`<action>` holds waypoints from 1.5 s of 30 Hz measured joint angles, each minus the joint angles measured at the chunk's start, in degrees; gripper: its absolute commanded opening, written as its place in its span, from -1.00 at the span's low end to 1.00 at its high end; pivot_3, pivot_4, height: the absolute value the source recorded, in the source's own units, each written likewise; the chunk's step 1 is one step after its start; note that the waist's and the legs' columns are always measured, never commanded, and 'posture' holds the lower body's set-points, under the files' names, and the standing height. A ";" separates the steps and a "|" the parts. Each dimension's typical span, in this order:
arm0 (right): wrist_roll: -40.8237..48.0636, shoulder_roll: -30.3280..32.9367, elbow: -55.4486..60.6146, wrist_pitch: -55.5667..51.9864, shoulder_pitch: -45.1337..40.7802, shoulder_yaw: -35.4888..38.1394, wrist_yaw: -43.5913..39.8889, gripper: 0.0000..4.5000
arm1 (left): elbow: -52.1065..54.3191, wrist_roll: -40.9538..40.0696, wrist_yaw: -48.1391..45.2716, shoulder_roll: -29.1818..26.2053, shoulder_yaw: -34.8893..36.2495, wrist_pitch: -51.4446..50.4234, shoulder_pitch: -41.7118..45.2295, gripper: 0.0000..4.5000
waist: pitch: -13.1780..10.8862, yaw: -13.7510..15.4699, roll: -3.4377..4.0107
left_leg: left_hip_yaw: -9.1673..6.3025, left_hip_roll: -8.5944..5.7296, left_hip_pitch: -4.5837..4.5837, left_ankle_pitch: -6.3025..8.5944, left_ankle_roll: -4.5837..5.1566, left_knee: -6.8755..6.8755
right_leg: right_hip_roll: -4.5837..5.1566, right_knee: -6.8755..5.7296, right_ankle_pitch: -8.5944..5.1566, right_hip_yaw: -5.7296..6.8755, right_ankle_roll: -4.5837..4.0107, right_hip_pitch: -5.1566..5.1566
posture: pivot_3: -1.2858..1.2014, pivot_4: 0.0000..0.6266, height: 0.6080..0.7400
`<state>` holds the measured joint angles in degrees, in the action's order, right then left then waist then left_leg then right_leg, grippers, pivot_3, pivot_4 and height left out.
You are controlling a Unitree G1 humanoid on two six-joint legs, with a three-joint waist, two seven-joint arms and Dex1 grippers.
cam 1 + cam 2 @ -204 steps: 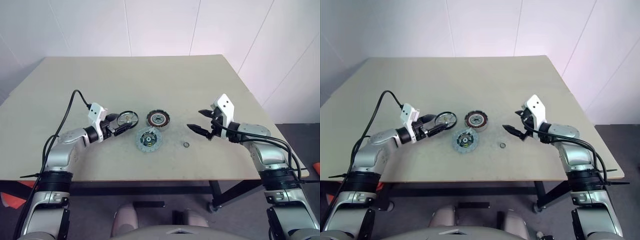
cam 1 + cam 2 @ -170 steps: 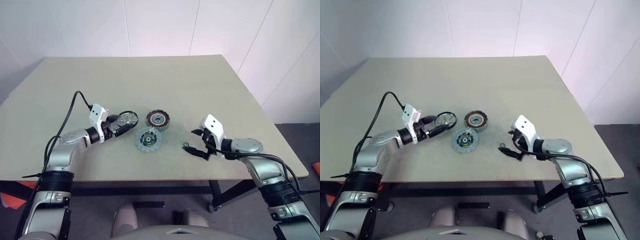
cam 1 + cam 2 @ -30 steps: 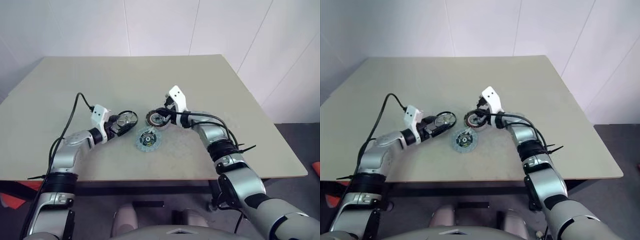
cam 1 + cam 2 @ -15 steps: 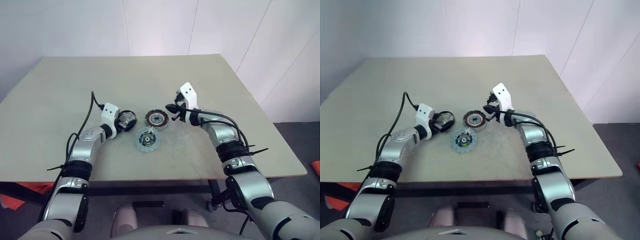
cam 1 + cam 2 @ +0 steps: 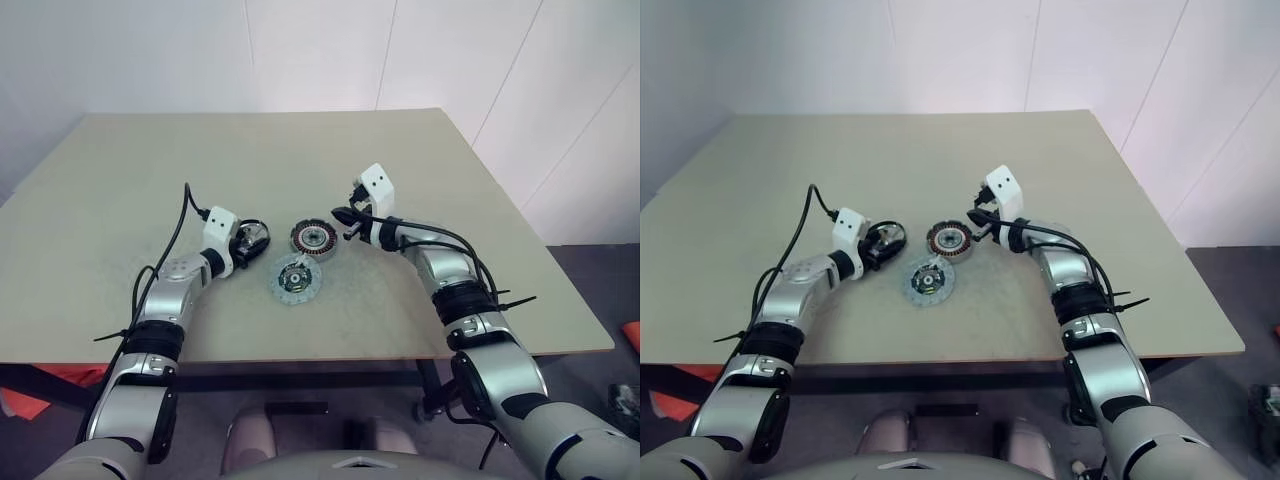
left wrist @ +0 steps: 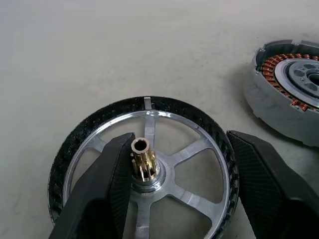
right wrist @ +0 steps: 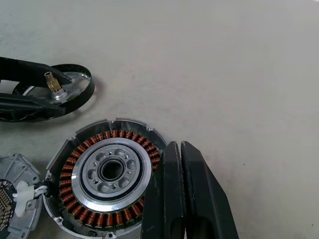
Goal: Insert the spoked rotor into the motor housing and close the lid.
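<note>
Left gripper (image 6: 182, 174) has narrowed around the spoked rotor (image 6: 144, 172), fingers apart, straddling hub to rim on the surface. Right gripper (image 7: 180, 164), fingers together, rests beside the motor housing (image 7: 107, 179). Rotor pickup comes next.

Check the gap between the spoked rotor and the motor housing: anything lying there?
Nothing: bare table separates the spoked rotor from the motor housing, clearest in the left wrist view.
</note>
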<state>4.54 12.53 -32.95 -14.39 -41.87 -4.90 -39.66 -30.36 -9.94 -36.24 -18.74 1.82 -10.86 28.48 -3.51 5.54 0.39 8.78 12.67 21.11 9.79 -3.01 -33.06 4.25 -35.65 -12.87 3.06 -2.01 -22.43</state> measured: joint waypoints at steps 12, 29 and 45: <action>0.00 0.00 -0.01 0.01 0.00 0.00 0.72 -1.00 | -0.33 0.02 0.97 0.22 0.14 0.46 0.00 0.15 | 0.00 -0.01 0.00 | 0.00 0.00 0.00 0.00 0.00 0.00 | 0.00 0.00 0.00 0.00 0.00 0.00 | 0.03 -1.00 1.00; 0.00 0.03 -0.01 0.08 -0.01 0.02 0.95 -1.00 | 5.73 -16.25 0.37 5.16 10.32 -11.88 0.69 0.15 | -0.01 0.01 -0.01 | 0.02 0.00 0.03 0.00 0.00 0.00 | 0.00 0.00 0.00 0.00 -0.01 -0.04 | 0.03 -1.00 1.00; 1.01 0.34 0.01 -0.38 0.00 0.64 0.31 -1.00 | 1.19 -60.68 15.06 19.56 37.20 -46.93 2.00 0.15 | -0.12 0.02 -0.17 | 0.04 -0.05 0.07 0.05 0.08 0.00 | 0.00 0.14 0.00 0.00 0.00 0.01 | 0.03 -1.00 1.00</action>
<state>5.55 12.86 -32.94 -14.77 -41.87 -4.26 -39.35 -29.17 -70.62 -21.18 0.82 39.02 -57.79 30.48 -3.63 5.56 0.22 8.82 12.62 21.18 9.84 -2.93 -33.07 4.25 -35.51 -12.87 3.06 -2.01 -22.43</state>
